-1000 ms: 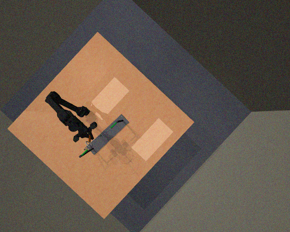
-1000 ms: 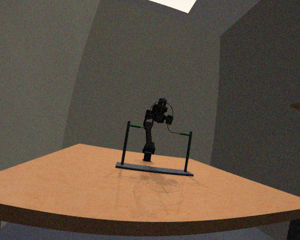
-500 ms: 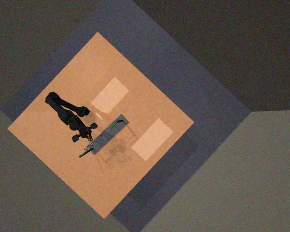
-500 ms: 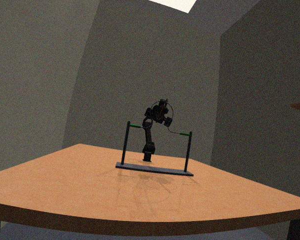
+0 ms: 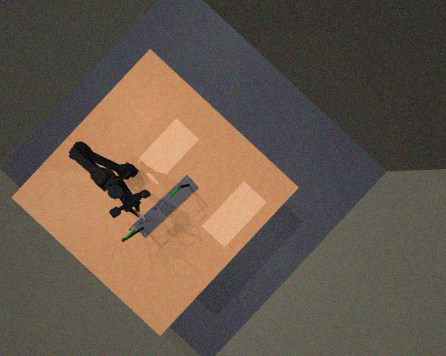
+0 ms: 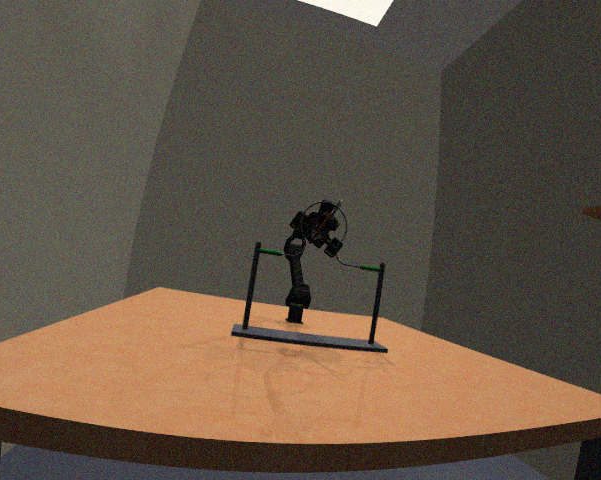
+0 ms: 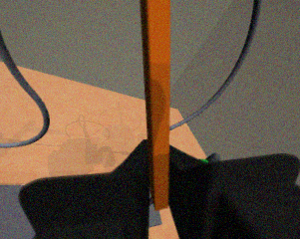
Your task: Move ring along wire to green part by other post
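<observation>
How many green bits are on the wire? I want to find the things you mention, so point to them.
2. In the exterior view, one green part (image 5: 129,234) (image 6: 270,252) meets the left post (image 6: 251,286); the other green part (image 5: 174,190) (image 6: 370,268) meets the right post (image 6: 377,304).
</observation>
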